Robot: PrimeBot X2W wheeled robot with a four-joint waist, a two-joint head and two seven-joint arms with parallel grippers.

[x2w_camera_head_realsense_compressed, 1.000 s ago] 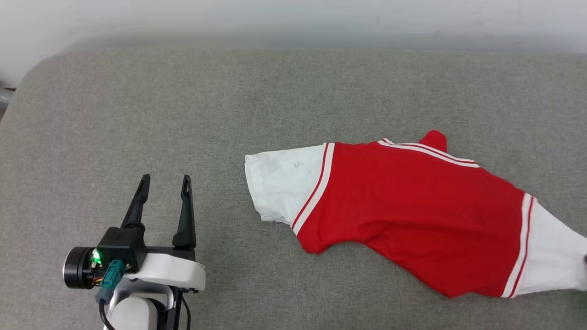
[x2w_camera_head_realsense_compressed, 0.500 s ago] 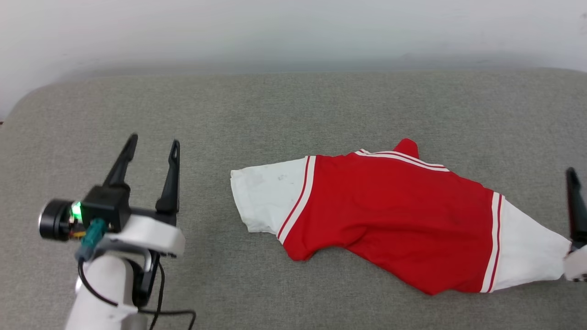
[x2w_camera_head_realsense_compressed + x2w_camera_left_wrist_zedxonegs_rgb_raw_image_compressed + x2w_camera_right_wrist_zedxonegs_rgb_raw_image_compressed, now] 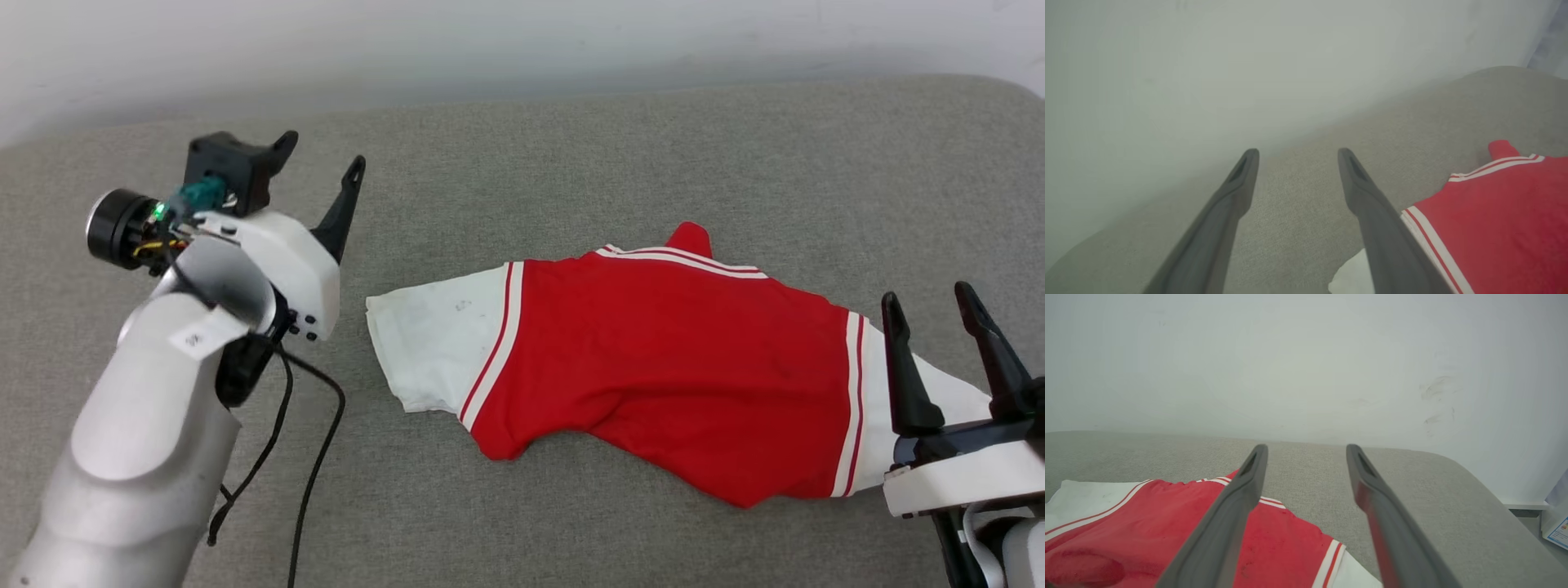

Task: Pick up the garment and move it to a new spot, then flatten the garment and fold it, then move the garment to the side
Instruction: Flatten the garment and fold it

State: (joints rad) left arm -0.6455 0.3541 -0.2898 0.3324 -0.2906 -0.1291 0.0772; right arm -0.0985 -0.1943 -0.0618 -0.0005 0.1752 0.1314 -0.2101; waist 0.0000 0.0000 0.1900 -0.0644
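Note:
The garment (image 3: 653,359) is a red jersey T-shirt with white sleeves and striped trim, lying crumpled lengthwise on the grey padded surface (image 3: 571,155). My left gripper (image 3: 321,153) hovers open beyond the left white sleeve (image 3: 433,343), apart from the cloth. In the left wrist view the left gripper (image 3: 1297,153) is empty, with the garment (image 3: 1494,220) at its lower right. My right gripper (image 3: 927,294) stands open over the right white sleeve (image 3: 939,392), holding nothing. The right wrist view has the right gripper (image 3: 1307,448) open above the garment (image 3: 1147,526).
A white wall (image 3: 490,49) runs behind the surface. The surface's rounded right corner (image 3: 1474,473) drops to a gap with a pale printed item (image 3: 1555,531). A black cable (image 3: 314,457) hangs from my left arm over the surface.
The right gripper has opened and let go of the right sleeve, and now stands over it. The left arm has lifted and reached forward. The head camera has shifted.

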